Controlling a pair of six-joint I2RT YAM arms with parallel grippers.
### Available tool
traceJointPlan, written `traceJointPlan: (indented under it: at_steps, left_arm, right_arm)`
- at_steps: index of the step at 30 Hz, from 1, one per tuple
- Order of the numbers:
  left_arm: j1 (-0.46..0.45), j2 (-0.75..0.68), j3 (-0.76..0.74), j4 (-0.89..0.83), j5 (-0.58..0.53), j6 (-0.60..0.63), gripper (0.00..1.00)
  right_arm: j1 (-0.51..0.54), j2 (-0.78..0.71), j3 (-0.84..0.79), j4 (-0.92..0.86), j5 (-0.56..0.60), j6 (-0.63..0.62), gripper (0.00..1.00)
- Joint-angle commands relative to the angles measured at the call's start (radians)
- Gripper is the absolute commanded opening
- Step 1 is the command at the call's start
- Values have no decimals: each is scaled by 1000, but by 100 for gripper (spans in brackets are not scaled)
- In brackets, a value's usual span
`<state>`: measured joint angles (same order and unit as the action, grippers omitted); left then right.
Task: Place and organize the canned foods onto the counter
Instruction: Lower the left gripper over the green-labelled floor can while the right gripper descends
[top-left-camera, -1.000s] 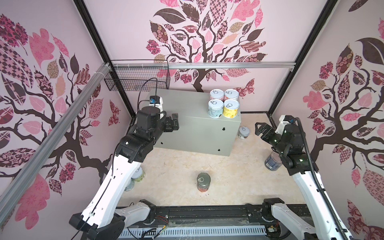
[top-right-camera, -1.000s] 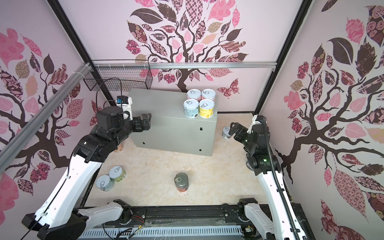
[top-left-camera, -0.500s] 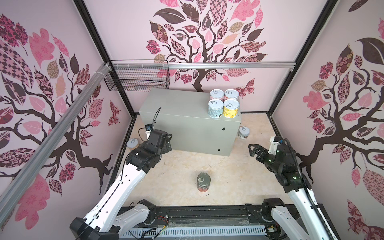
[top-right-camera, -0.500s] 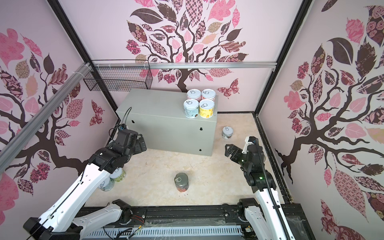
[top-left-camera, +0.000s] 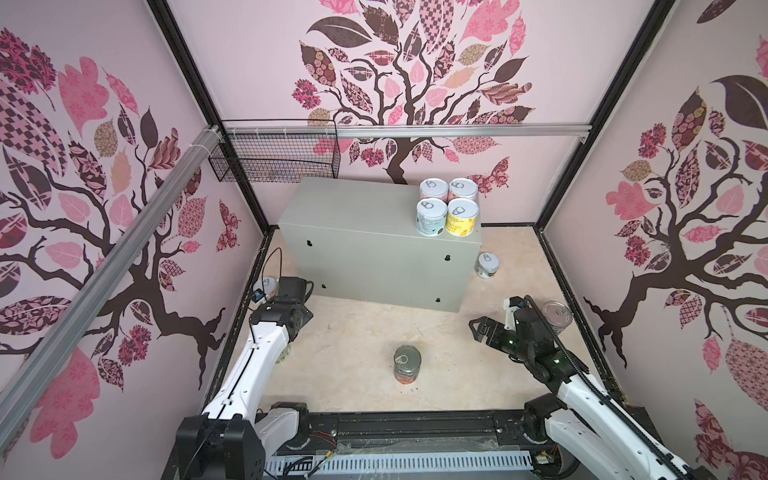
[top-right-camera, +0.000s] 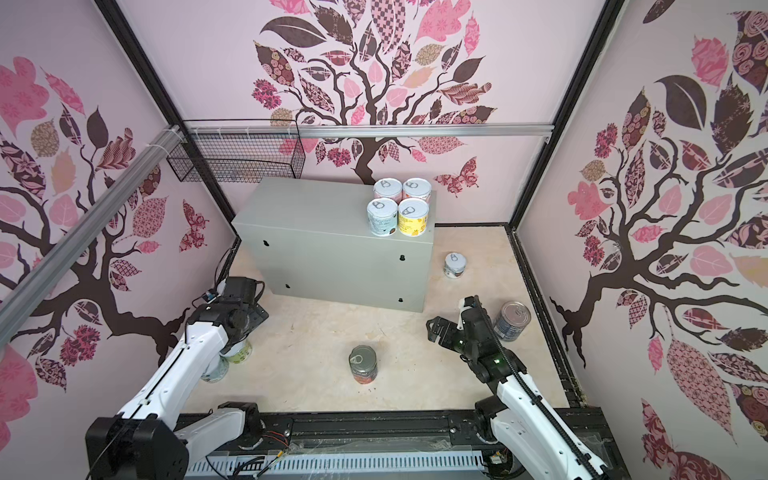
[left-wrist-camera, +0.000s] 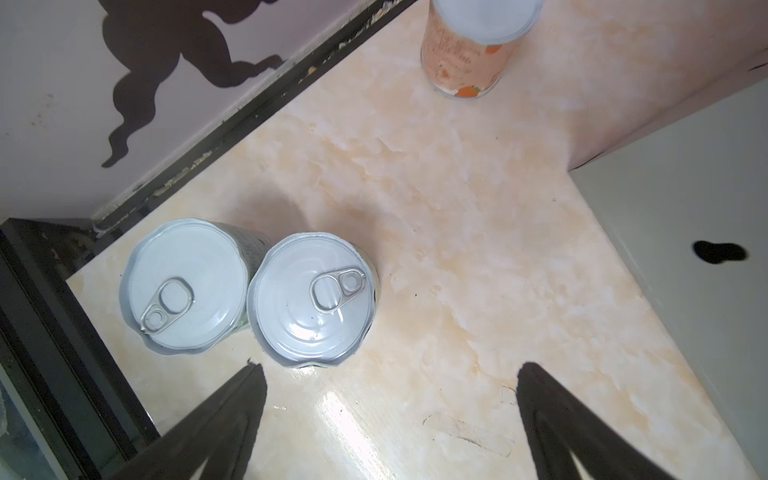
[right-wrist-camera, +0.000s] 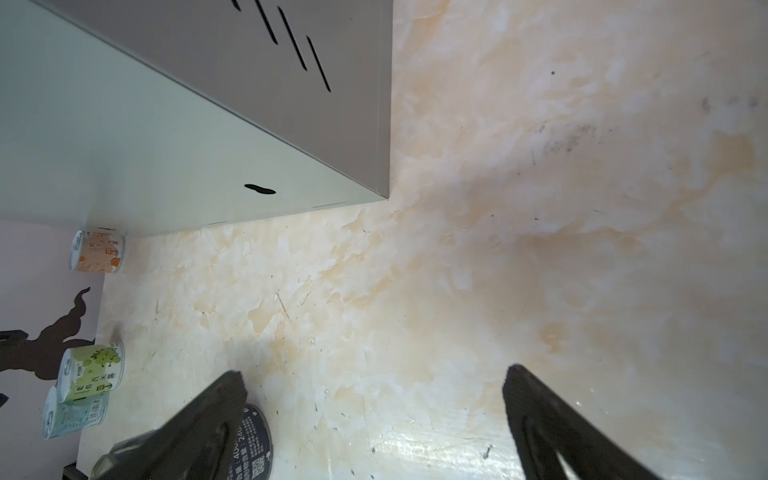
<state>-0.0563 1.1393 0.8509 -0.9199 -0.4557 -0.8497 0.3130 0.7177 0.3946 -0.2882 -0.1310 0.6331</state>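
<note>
Both arms have dropped low to the floor since a second ago. Left gripper (left-wrist-camera: 390, 415) hangs open and empty above 2 green-labelled cans (left-wrist-camera: 311, 299). Right gripper (right-wrist-camera: 374, 415) is open too, empty, near the reddish can (top-left-camera: 407, 364). 4 cans (top-left-camera: 448, 208) stand in a square on the counter (top-left-camera: 365, 232), at its right end.

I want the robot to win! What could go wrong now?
1. The two white-lidded short cans touch each other; the open left gripper grabbing one might knock over its neighbour.
2. The four pastel cans crowd the grey metal counter's right edge; a bump could push them off.
</note>
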Motion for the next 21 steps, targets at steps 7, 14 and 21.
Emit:
traceJointPlan:
  at_steps: [7,14,21]
  left_arm:
    - [58,149,31,72,-2,-124,98]
    - [231,216,27,118,130,-128,98]
    - [241,258,113,67,97,-101,98]
  right_arm:
    - [9,6,-71,62,12,-18,100]
    - [9,44,-96,104,4,-37,100]
    - [10,97,-98,144,-7,-61,100]
